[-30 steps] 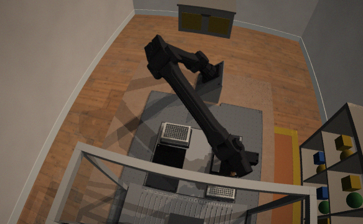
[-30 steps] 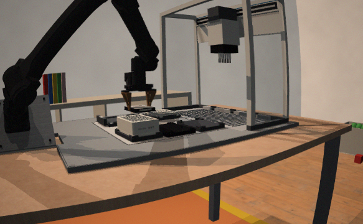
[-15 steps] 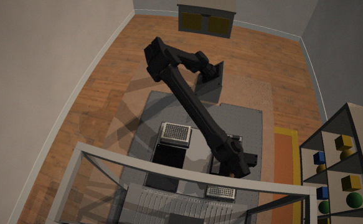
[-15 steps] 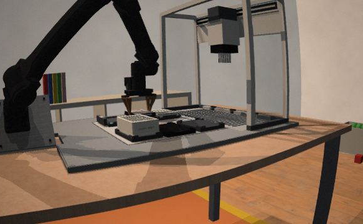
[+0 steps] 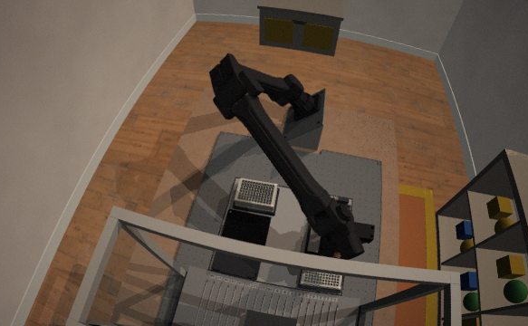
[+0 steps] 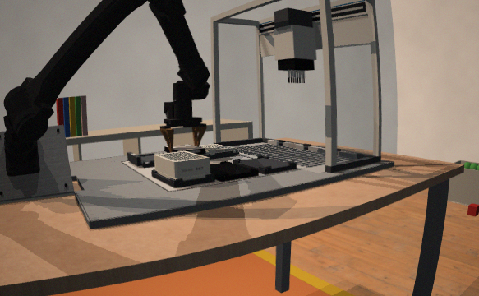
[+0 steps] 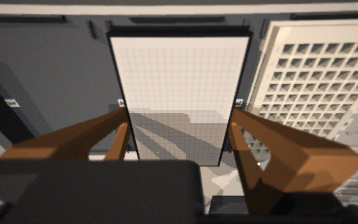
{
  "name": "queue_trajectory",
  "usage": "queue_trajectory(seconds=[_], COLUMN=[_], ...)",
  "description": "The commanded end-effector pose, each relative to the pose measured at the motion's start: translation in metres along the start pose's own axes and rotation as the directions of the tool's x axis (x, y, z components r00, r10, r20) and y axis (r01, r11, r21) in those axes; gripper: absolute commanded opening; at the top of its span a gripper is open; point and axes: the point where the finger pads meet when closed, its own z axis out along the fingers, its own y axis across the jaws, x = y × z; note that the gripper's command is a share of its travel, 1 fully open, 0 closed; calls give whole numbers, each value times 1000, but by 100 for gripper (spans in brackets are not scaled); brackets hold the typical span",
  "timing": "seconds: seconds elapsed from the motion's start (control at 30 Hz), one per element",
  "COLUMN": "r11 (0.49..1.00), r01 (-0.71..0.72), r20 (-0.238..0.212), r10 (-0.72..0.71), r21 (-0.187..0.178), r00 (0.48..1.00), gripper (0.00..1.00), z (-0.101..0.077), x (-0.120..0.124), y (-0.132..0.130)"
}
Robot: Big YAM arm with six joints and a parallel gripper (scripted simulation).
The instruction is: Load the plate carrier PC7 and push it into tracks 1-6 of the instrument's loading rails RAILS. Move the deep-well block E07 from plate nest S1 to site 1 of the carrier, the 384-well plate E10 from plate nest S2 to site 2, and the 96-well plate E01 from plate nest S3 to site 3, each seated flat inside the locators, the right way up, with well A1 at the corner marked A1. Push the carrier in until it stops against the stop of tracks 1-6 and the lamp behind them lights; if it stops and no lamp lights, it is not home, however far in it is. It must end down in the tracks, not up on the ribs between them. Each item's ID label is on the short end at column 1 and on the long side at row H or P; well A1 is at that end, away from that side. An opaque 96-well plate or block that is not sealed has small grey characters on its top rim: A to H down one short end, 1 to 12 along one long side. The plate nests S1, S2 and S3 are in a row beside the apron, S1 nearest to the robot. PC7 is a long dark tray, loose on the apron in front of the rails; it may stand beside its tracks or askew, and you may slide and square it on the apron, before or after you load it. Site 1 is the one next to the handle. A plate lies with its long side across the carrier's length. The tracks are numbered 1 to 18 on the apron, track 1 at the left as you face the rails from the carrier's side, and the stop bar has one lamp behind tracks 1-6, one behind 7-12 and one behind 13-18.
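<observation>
My gripper (image 7: 179,111) is shut on the 384-well plate E10 (image 7: 180,95), a pale plate with a fine grid and a dark rim, gripped across its short width. In the side view the gripper (image 6: 182,141) is low over the row of plate nests; I cannot tell whether the plate touches a nest. The deep-well block E07 (image 5: 255,195) sits in site 1 of the dark carrier PC7 (image 5: 245,228), and also shows in the side view (image 6: 181,164). The carrier's two other sites are bare. The 96-well plate E01 (image 5: 321,279) lies in the far nest, right of my fingers in the wrist view (image 7: 315,85).
The ribbed loading rails (image 5: 264,299) lie beyond the carrier under the grey instrument frame (image 6: 329,82), with a pipetting head (image 6: 294,41) overhead. The arm's base plate (image 6: 29,164) stands at the left end of the deck in the side view. A shelf with coloured blocks (image 5: 499,240) stands off the table.
</observation>
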Motion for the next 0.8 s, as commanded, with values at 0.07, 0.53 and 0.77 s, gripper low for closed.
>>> queue_trajectory(seconds=[0.07, 0.53, 0.77], r11=[999, 999, 999], r01=[26, 26, 22], r20=[6, 6, 8], r10=[-27, -26, -22], r21=[39, 41, 45], r00=[1000, 1000, 1000], gripper=[0, 0, 0], z=[-16, -14, -14], x=[-14, -13, -13], y=[0, -1, -4])
